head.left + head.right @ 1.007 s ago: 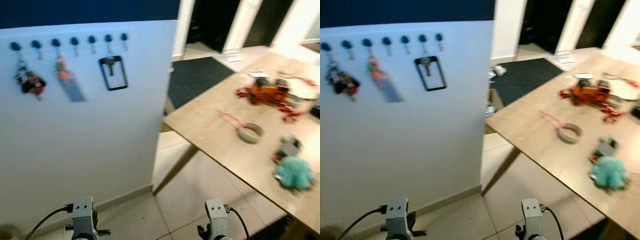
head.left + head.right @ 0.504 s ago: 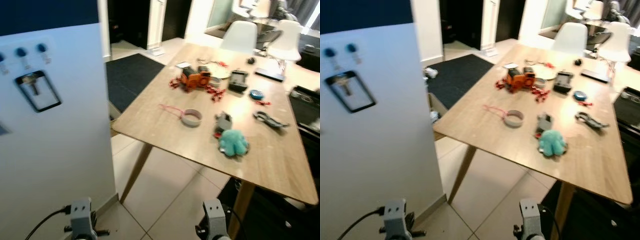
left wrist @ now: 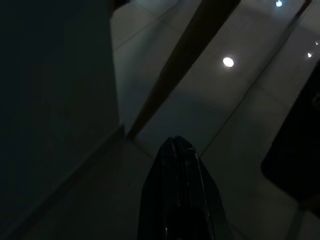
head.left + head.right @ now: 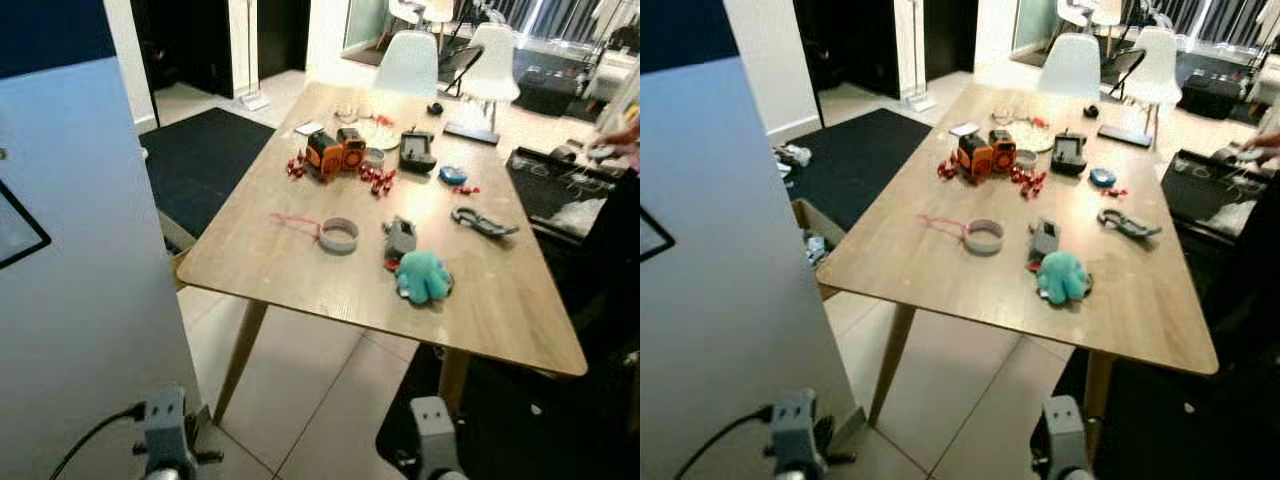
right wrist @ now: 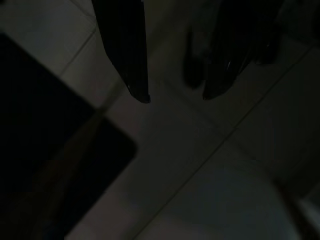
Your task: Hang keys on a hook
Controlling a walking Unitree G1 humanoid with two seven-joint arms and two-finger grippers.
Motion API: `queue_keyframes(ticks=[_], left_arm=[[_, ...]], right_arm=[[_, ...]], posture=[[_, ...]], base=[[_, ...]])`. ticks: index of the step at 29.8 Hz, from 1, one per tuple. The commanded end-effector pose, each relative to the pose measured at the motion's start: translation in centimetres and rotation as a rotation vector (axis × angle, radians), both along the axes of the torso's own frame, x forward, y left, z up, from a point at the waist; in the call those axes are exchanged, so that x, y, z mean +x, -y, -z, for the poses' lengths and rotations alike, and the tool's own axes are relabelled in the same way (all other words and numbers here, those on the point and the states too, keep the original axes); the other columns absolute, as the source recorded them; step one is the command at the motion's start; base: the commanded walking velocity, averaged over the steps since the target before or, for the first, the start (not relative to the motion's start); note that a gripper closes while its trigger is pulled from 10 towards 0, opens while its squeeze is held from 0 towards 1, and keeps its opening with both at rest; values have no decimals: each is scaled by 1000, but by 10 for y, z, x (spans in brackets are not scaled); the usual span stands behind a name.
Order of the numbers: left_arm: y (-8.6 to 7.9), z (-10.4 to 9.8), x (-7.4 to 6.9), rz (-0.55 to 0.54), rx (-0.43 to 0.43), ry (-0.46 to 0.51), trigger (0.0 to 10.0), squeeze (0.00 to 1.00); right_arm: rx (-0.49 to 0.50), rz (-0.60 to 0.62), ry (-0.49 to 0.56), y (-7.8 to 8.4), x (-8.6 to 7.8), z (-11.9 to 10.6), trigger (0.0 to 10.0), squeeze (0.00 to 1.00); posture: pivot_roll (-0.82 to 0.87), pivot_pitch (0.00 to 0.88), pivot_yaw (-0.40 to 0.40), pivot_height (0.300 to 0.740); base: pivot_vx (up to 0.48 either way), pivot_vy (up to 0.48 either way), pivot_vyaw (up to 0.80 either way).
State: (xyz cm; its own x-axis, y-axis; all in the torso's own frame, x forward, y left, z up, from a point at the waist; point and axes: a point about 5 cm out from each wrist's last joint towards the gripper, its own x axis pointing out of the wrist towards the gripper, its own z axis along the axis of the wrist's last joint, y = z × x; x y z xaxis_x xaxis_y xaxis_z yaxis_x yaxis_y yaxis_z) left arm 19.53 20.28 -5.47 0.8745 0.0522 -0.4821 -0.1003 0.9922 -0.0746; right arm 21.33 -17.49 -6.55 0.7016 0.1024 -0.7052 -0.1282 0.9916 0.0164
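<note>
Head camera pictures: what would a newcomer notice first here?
The wooden table strewn with small things: a teal plush toy near its front edge, a grey tape roll to the plush's left, an orange toy farther back. On the left stands a white board; two white chairs sit at the table's far end.

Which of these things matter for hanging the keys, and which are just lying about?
For the job: white wall panel; perhaps the grey looped clip on the wooden table.
Lying about: teal plush toy, orange toy vehicle, grey tape ring.
</note>
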Motion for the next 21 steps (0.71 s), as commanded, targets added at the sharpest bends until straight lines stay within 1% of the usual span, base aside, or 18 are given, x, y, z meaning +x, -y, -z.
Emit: queue_keyframes(ticks=[1,16,17,21], left_arm=[[0,2,-3,0,-1,-15,10000,0],[-1,3,-4,-27,-9,-13,10000,0],[-1,3,-5,-31,-10,-13,10000,0],[-3,3,-6,-47,-13,-12,10000,0]], right_arm=[[6,-9,-32,-3,-8,5,10000,0],[-6,-52,-27,-6,-6,4,10000,0],[7,-49,-15,-7,-5,3,10000,0],[7,-73,6,-9,-4,2,10000,0]], posture=[[78,33,-40,740],[79,30,-47,740],[79,29,-48,740],[78,28,-50,740]], base=[[0,0,-800],[0,0,-800],[0,0,-800],[0,0,0]])
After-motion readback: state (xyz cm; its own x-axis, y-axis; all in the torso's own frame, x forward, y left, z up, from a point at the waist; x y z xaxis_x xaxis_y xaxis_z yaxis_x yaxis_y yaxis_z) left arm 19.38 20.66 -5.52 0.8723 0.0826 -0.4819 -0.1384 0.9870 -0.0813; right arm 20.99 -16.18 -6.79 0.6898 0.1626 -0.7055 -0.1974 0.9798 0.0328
